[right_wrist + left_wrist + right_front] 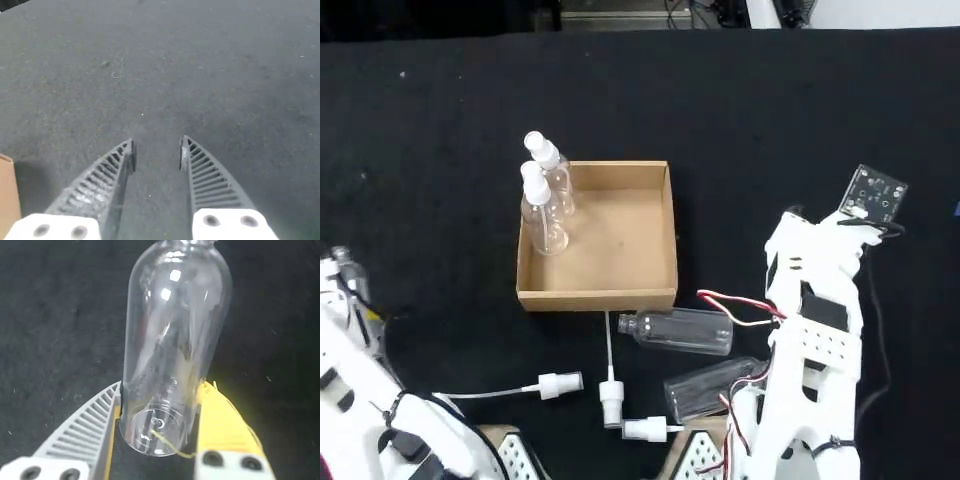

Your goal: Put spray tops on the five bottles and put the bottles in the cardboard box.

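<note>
The left jaws are closed on the lower part of a clear bottle (175, 330), one jaw on each side of its base. The bottle reaches out from them over the black desk (50, 315). Its neck is cut off at the edge, so I cannot tell if it has a top.

The right jaws are a little open, with a narrow gap and nothing between them. They are above bare desk, with a corner of the cardboard box (6, 190) near.

In the high view, two bottles with tops (542, 215) stand in one corner of the box. Just beside the box, two open bottles (680, 332) lie on the desk, one partly hidden by the right arm (815, 330). Three spray tops (611, 395) lie near them, apart from both jaws.
</note>
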Available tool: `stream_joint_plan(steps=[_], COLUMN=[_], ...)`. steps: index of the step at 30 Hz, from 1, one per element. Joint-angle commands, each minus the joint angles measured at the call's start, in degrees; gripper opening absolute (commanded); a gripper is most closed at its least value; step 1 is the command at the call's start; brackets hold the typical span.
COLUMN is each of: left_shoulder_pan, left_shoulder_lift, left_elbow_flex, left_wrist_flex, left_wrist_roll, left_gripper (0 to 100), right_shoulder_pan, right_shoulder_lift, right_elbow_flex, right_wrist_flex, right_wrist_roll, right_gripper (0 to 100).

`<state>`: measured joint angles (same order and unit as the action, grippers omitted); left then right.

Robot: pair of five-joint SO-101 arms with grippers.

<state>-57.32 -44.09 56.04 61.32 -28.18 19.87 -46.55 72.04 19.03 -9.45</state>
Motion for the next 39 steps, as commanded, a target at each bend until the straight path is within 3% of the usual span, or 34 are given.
stream_joint_plan(steps=[1,8,12,20,24,26,31,34,39], left_shoulder_pan=[-2.07,-1.45,1.1,2.07,4.53,5.32,4.53,4.18,4.44], left_shoulder_lift=[-0.62,-0.62,-0.62,-0.09,6.95,12.48,23.65,26.73,28.92], left_elbow_flex=[2.86,4.53,4.09,-0.66,-4.53,-7.78,-17.01,-21.67,-23.52], left_wrist_flex=[-3.43,-3.16,-2.64,3.16,6.07,7.74,13.8,14.59,14.59], left_wrist_roll=[3.78,6.42,8.53,8.97,9.32,9.23,9.14,7.74,-3.52], left_gripper=[13,12,3,3,3,6,28,28,27], right_shoulder_pan=[-1.41,-1.41,-1.41,-1.41,-1.41,-1.41,-1.41,-1.41,-1.41], right_shoulder_lift=[0.48,0.48,0.57,0.57,0.57,0.57,0.57,0.57,0.57], right_elbow_flex=[-1.27,-1.19,-1.19,-0.84,-0.75,-0.75,-0.75,-0.75,-0.84], right_wrist_flex=[0.18,0.18,0.18,0.09,0.09,0.09,0.09,0.09,0.09], right_wrist_roll=[0.0,0.0,0.0,0.0,0.0,0.0,0.0,0.0,0.0], right_gripper=[13.2,13.2,13.2,13.2,13.2,13.2,13.2,13.3,13.3])
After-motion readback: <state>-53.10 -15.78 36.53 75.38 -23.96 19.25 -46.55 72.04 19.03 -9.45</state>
